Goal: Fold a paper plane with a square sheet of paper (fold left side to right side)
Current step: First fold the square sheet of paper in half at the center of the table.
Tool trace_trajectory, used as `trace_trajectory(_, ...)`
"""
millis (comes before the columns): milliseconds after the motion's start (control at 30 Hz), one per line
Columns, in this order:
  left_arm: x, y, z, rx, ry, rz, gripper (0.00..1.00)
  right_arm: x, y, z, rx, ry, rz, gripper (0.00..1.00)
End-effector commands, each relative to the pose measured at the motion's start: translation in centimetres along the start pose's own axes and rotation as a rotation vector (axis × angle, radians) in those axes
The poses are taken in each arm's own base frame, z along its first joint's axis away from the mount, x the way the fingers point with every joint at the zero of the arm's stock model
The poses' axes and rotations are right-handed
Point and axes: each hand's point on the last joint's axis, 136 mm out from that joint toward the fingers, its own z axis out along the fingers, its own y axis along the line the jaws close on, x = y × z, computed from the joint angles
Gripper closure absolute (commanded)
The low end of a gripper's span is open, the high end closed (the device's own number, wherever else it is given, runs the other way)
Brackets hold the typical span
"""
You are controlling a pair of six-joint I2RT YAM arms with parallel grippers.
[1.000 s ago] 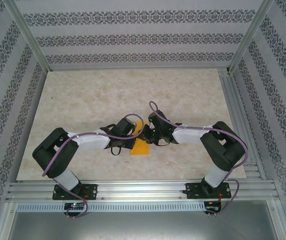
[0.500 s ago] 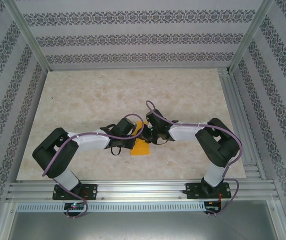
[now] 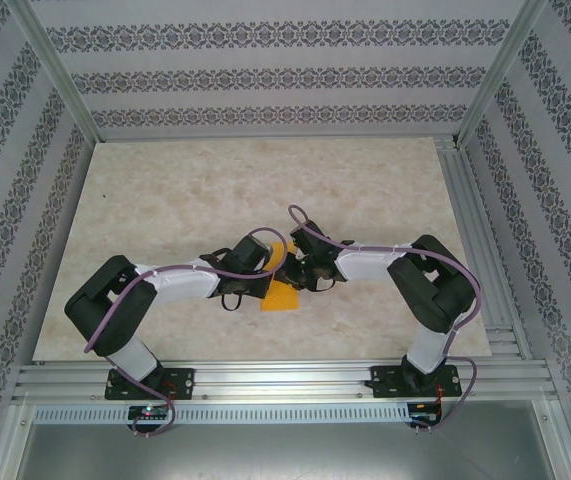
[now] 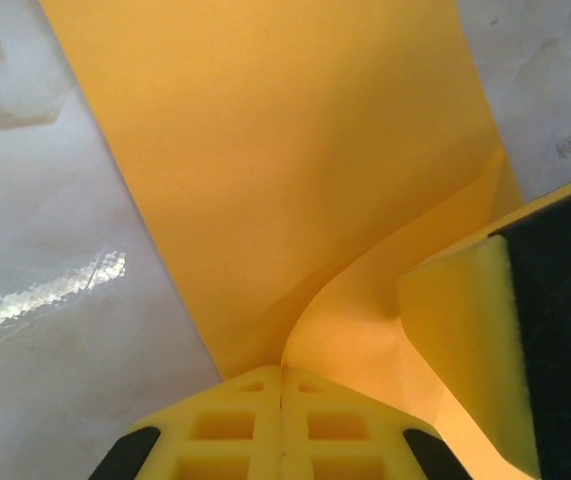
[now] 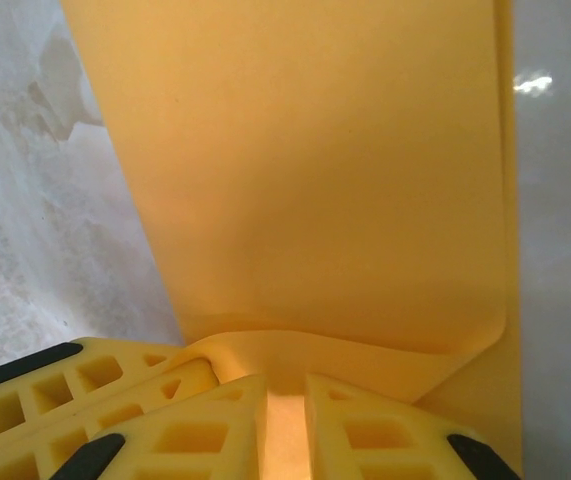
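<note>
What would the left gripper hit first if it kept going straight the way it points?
The paper. The left gripper pinches a raised fold, and the flat sheet lies just ahead on the table. The right gripper's finger sits off to the side, likely clear.

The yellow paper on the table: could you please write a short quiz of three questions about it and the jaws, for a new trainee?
1. True or false: the sheet of paper lies fully flat on the table.
2. In the top view, the sheet is: A) at the far edge of the table; B) between the left arm and the right arm; C) at the left edge of the table.
3. Fill in: in the left wrist view, the left arm's jaws are ___ (open or shut).
Key: 1 false, a layer curls up to the jaws; 2 B; 3 shut.
</note>
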Motion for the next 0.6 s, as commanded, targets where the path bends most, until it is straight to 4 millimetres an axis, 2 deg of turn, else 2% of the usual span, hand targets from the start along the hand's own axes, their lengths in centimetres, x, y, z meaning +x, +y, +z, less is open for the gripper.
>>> trace_trajectory(0,0.81,0.86,0.65,-0.015,0.031,-0.003,0.93,0.26,-1.16,0.58,0.055,0.001,-0.013,0.82)
trace_trajectory(400,0.16,0.72,0.63,-0.016,0.012,-0.014,0.95,0.09,-0.74,0.28,0.041,-0.01,-0.026,0.81)
trace_trajectory(567,0.18,0.86,0.71,-0.025,0.014,-0.011,0.95,0.19,-1.27,0.41,0.057,-0.008,-0.023,0.81)
